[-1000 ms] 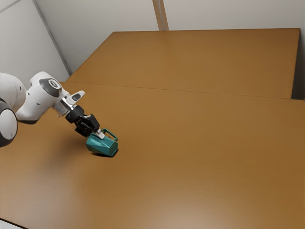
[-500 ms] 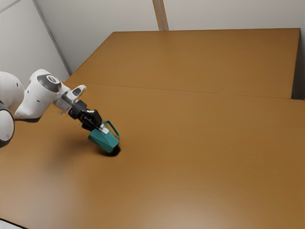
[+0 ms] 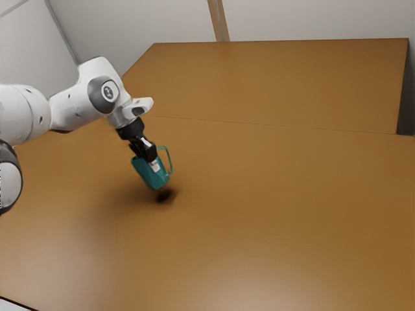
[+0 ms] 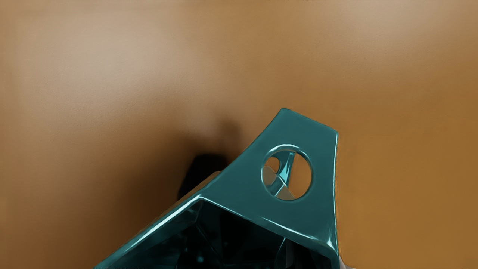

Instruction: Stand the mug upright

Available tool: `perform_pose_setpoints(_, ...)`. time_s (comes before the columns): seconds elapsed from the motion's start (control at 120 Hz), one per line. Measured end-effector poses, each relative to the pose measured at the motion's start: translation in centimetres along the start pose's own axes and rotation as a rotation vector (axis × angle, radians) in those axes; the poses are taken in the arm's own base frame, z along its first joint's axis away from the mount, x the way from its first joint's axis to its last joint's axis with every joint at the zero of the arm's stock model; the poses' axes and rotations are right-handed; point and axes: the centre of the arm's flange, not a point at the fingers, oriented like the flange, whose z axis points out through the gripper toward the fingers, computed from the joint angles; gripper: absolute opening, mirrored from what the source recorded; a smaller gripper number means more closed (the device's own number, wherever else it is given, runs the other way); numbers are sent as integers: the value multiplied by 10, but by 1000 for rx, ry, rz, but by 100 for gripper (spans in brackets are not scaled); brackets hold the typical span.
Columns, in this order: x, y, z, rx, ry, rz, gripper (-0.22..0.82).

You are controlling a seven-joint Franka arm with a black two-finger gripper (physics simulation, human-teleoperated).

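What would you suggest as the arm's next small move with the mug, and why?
I would probably turn the gripper a little to level the base of the mug before lowering it. The mug is held off the table, its dark shadow apart below it, so there seems room to turn; its body leans, and going straight down would likely land it on an edge.

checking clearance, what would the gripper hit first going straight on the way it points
The teal mug in the gripper would likely meet the tabletop first, near the dark shadow; depth is unclear.
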Motion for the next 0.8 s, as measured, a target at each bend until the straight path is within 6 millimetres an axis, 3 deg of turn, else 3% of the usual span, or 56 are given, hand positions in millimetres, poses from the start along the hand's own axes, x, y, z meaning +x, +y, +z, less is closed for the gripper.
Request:
perform_pose_setpoints(0.25, 45, 5, 23, 264, -122, 134, -18)
perform_pose_setpoints(0.633, 72, 9, 19, 400, 4, 183, -18)
perform_pose_setpoints(0.8, 81, 8, 36, 377, 50, 174, -18)
